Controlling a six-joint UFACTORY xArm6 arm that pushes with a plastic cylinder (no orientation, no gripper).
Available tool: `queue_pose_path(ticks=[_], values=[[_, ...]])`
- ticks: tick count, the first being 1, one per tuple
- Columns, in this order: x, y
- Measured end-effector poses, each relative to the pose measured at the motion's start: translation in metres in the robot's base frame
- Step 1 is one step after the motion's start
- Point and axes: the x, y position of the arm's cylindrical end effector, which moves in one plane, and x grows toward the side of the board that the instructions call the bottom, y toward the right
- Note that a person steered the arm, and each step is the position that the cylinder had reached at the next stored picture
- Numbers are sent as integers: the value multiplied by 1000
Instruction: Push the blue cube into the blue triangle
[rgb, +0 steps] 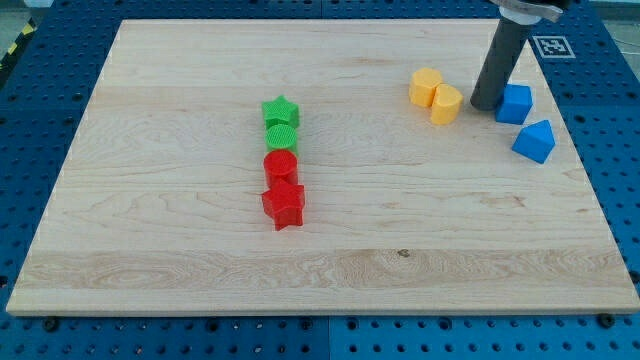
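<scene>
The blue cube (516, 103) sits at the view's upper right on the wooden board. The blue triangle-like block (534, 140) lies just below and to the right of it, a small gap apart. My tip (486, 106) stands at the cube's left side, touching or nearly touching it, between the cube and the yellow blocks.
Two yellow blocks (425, 87) (446, 104) sit touching each other just left of my tip. In the board's middle a column runs downward: green star (281, 110), green round block (282, 136), red round block (281, 165), red star (284, 205). The board's right edge (590, 180) is close to the blue blocks.
</scene>
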Motion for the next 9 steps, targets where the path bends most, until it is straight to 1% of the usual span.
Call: queue_pose_path(ticks=[1,2,3,4,9], values=[[-15,0],[-20,4],[-14,32],[-9,44],[11,44]])
